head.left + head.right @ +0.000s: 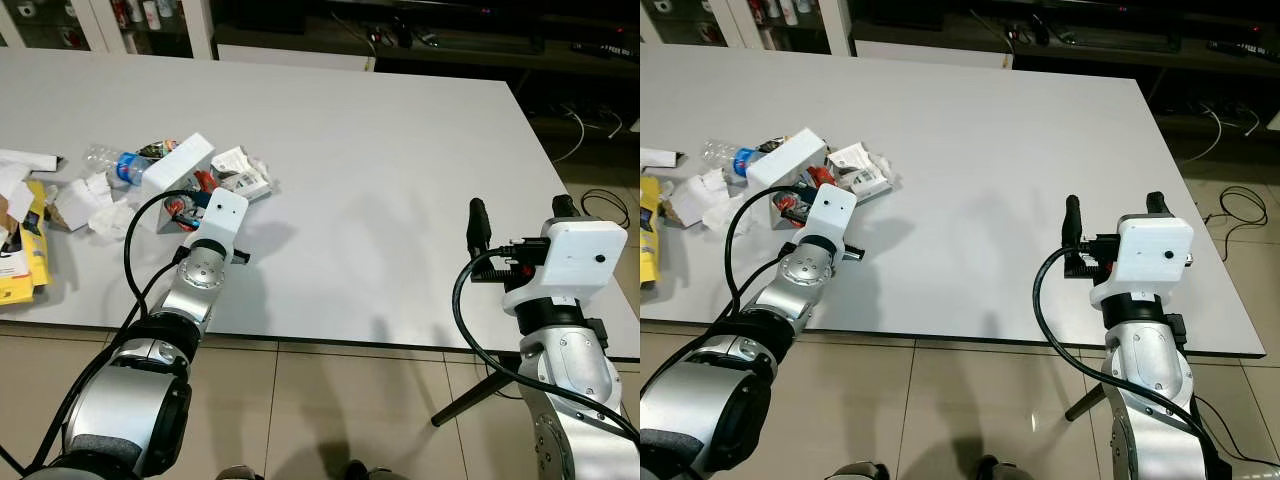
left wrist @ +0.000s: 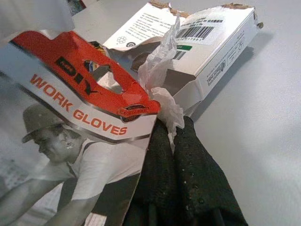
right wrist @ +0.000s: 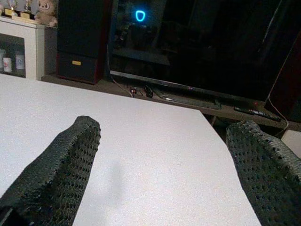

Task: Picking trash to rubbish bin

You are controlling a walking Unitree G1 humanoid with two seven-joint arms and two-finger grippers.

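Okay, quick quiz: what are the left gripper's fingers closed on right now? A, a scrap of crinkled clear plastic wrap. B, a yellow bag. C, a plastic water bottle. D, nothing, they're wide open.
A: in the left wrist view the left gripper has its two black fingers pressed together on the crinkled plastic wrap, beside the work gloves packaging.

Glove packet (image 2: 89, 122) — red, white; table (image 1: 380, 170) — white

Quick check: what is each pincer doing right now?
Left pincer: shut, fingers pinching a thin scrap of crumpled white wrapper in the trash pile.
Right pincer: open, holding nothing, above the white table.
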